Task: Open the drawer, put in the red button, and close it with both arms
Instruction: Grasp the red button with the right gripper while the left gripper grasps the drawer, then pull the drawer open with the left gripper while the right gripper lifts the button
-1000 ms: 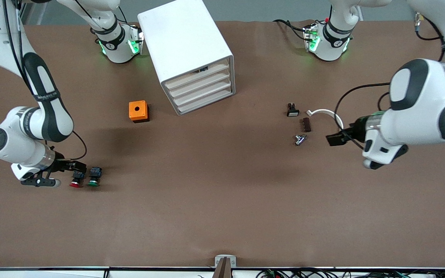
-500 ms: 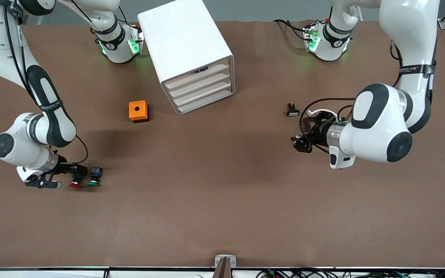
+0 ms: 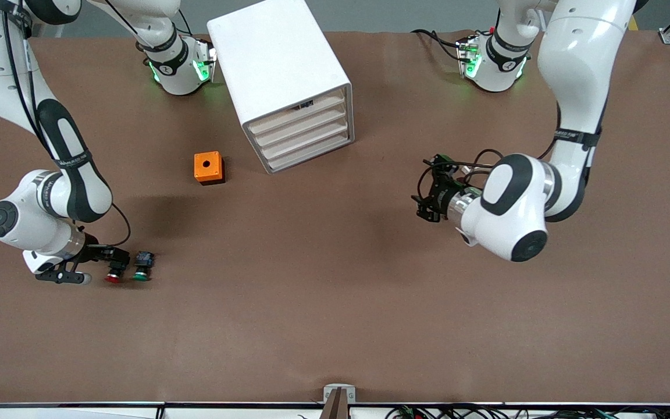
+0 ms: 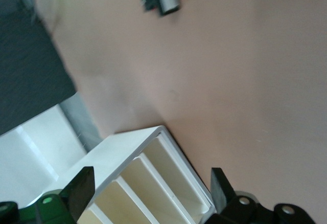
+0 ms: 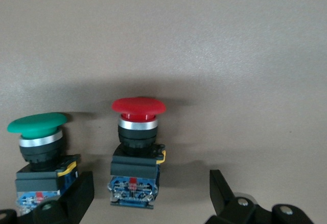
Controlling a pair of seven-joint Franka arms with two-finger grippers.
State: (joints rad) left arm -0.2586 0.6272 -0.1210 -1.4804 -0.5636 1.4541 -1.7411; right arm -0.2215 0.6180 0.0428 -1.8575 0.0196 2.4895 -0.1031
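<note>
front view: left gripper (image 3: 426,202) swung closer toward cabinet (image 3: 286,81).

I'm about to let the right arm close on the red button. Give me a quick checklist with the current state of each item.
1. Right claw open: ok.
2. Red button between its fingers: ok.
3. Green button outside the grip: ok, but one finger sits right against it.
4. Drawer open to receive: not ok, shut.
5. Left claw open, facing the cabinet: ok.
6. Left claw at drawer: not ok, over bare table.
</note>
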